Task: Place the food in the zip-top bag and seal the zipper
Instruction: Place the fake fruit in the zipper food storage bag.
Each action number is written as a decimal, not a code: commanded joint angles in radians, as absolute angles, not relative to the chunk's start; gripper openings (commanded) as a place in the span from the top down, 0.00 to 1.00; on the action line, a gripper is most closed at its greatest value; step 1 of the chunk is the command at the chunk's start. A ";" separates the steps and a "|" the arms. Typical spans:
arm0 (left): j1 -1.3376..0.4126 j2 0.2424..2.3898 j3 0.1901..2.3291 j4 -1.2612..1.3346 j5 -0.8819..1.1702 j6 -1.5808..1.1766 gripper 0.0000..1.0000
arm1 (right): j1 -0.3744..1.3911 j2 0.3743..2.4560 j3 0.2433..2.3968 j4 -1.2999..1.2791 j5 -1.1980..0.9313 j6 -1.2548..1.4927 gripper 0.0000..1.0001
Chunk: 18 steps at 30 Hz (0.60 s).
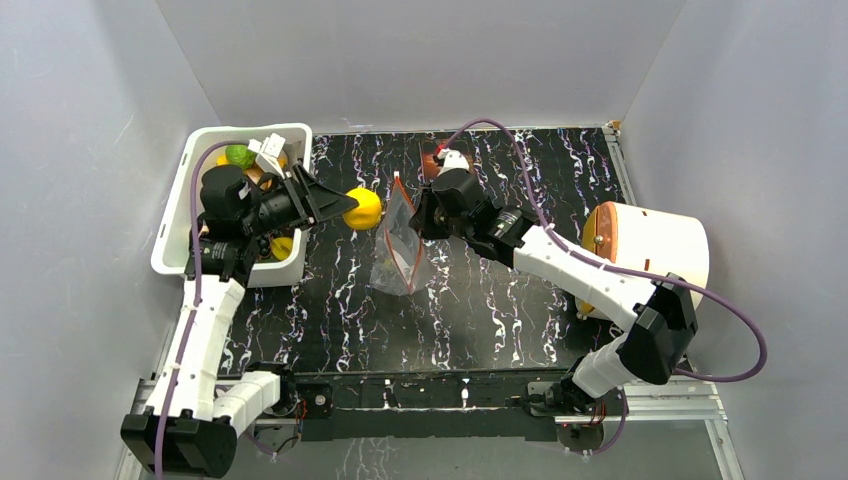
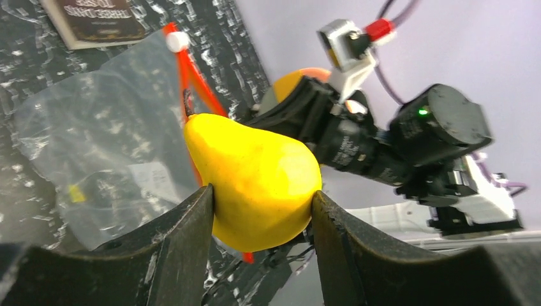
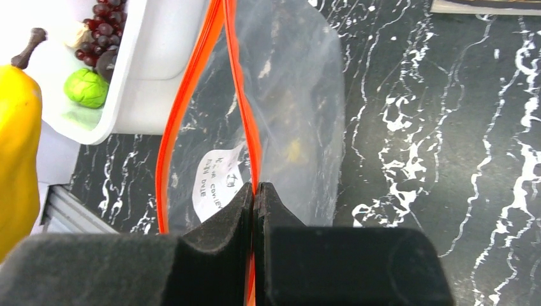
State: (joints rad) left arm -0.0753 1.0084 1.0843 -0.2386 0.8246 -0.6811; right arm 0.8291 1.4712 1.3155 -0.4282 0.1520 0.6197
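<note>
The zip-top bag (image 1: 396, 258) is held up near the middle of the black marbled counter (image 1: 480, 320), its lower end on the surface and its mouth lifted. On the bag's right, the right end effector (image 3: 254, 191) is clenched on one lip of the zipper (image 3: 240, 95). The other lip bows away, so the mouth gapes (the white label patch (image 3: 217, 182) shows through the plastic). Just left of the bag, the left end effector (image 2: 263, 204) grasps a yellow pear (image 2: 255, 175) between its two fingers, the pear near the mouth and outside it. Farther off to the bag's left sits a white tub (image 1: 172, 225) holding a green item (image 1: 239, 156) and dark grapes (image 3: 105, 19). Beyond the bag lies what may be a dark book (image 2: 96, 22).
</note>
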 commanded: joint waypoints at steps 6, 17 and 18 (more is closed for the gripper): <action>-0.107 0.919 0.939 0.117 0.894 -0.977 0.77 | 0.826 1.462 1.343 -0.310 0.074 0.673 1.00; -0.165 0.942 0.796 0.274 0.883 -1.059 0.77 | 0.827 1.460 1.346 -0.258 0.014 0.687 1.00; -0.168 0.946 0.789 0.277 0.883 -1.060 0.76 | 0.827 1.457 1.343 -0.250 0.008 0.687 1.00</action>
State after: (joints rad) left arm -0.1535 0.9447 0.8124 0.1879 0.8612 -1.0206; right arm 0.8291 1.4754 1.3155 -0.3492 0.0414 0.6773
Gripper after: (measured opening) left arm 0.511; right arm 0.009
